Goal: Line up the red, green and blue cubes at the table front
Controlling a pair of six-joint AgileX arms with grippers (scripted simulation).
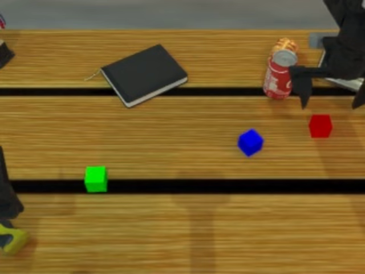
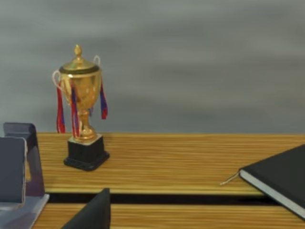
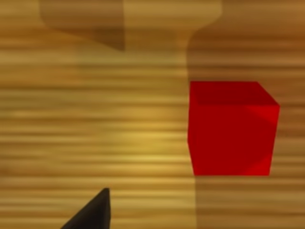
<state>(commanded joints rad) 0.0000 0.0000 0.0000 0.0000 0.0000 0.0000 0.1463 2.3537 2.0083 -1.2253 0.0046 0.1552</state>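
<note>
My right pincer (image 1: 333, 103) hovers just behind red cube (image 1: 320, 126), near soda can (image 1: 279, 76), fingers spread wide, empty. Prob. lining up to grab it. Left arm parked.

Black notebook (image 1: 144, 74), red soda can (image 1: 279, 75), gold trophy (image 2: 81, 107).

The notebook (image 1: 144, 74) lies at the back of the bench (image 1: 182, 240), left of the soda can (image 1: 279, 71). Before the can sits one cube (image 1: 320, 126), just beside the right hand (image 1: 331, 94). Another cube (image 1: 250, 142) lies to its left, and the third cube (image 1: 96, 178) sits far left, nearer the front.
</note>
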